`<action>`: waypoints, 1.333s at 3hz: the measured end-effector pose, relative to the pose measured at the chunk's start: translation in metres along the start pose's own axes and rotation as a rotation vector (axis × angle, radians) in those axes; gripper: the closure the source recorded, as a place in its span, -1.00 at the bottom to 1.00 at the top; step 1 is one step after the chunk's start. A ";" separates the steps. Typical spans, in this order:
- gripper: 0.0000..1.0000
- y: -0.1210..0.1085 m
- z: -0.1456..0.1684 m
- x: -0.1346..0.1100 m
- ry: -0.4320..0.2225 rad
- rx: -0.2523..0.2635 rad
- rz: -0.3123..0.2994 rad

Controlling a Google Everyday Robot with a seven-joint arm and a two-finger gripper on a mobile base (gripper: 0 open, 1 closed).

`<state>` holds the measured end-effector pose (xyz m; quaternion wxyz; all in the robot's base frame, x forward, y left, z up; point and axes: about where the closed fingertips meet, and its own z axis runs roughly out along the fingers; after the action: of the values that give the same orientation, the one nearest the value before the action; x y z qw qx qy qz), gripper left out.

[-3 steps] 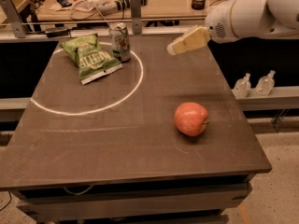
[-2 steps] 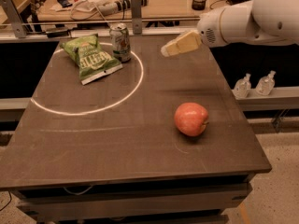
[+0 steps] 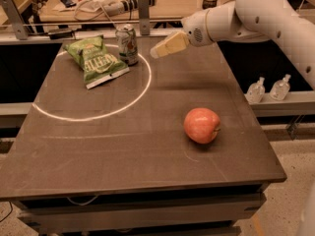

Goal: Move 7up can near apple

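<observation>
Apple (image 3: 202, 125) sits front-right on the table (image 3: 123, 151), well apart from the 7up can (image 3: 127, 44), which is at the far left, touching the chip bag (image 3: 96, 60). The can stands upright, long axis vertical, top up. Gripper (image 3: 170, 44) hovers just right of it, not touching, and I can't tell if it's open or closed. Looks like the reach step; next it has to line up on the can from the side

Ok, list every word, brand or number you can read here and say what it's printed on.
No text reads clearly.
On the chip bag: white lettering, too blurred to read.
On the can: label print too small to read.
On the apple and the gripper, which hovers just right of the can: none.
</observation>
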<state>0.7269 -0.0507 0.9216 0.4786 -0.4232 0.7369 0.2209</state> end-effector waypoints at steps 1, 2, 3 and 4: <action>-1.00 0.002 0.034 -0.010 -0.006 -0.060 -0.032; -1.00 0.004 0.049 -0.022 0.006 -0.029 -0.037; -1.00 0.004 0.068 -0.022 0.010 0.067 -0.026; -1.00 0.005 0.082 -0.024 -0.006 0.113 -0.020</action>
<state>0.7699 0.0219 0.9066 0.5062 -0.4022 0.7424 0.1755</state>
